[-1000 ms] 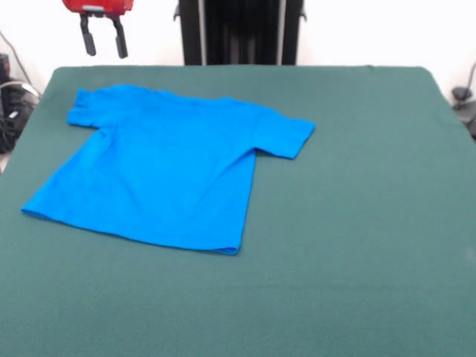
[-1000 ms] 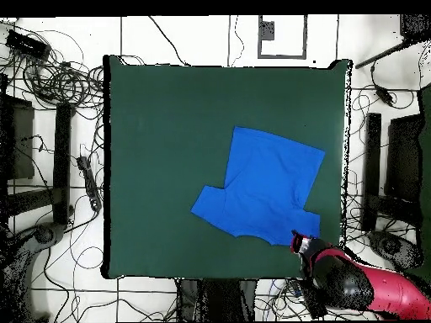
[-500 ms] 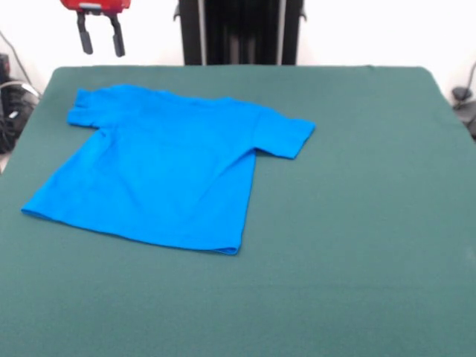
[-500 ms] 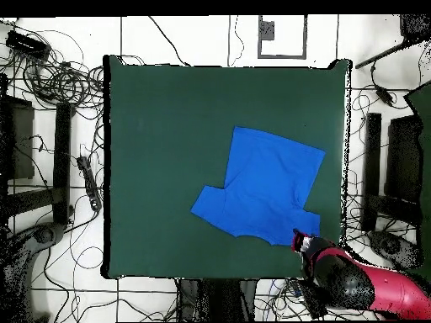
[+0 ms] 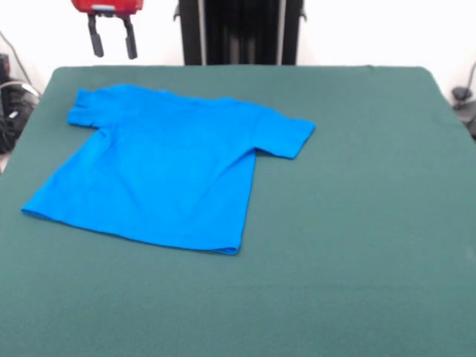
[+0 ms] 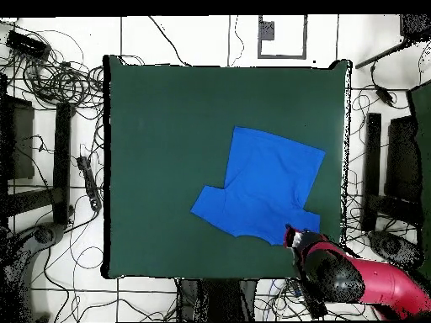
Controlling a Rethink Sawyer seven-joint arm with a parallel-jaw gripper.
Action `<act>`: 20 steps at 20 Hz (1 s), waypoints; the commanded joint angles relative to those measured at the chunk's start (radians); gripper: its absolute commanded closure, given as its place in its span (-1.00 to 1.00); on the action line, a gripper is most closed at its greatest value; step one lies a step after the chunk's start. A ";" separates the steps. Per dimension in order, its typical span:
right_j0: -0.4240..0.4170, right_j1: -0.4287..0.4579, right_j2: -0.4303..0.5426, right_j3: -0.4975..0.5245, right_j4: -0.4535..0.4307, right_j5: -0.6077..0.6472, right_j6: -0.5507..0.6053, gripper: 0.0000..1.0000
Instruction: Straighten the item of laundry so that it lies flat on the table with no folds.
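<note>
The bright blue T-shirt lies spread on the dark green table, at its left in the front view, plain blue side up, no lettering showing. Its left sleeve looks bunched near the far edge; the right sleeve lies flat. My gripper hangs open and empty above the table's far left edge, just beyond the bunched sleeve. In the overhead view the shirt is at the right, and the red arm ends with the gripper by the shirt's lower right sleeve.
The black pedestal stands behind the table's far edge. Cables and stands surround the table on the floor. Bare green cloth stretches right of the shirt in the front view.
The gripper has shifted a little to the right in the front view, toward the table's middle. The shirt has not moved.
</note>
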 commanded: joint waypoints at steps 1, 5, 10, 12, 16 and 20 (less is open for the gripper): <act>0.114 -0.022 0.087 -0.002 0.050 0.107 -0.023 -1.00; 0.112 -0.058 0.098 0.012 0.085 0.134 -0.042 -1.00; 0.108 -0.102 0.114 0.023 0.125 0.169 -0.061 -1.00; 0.112 -0.117 0.120 0.028 0.142 0.179 -0.062 -1.00; 0.140 -0.117 0.110 0.018 0.149 0.181 -0.044 -1.00; 0.157 -0.108 0.101 0.011 0.150 0.174 -0.030 -1.00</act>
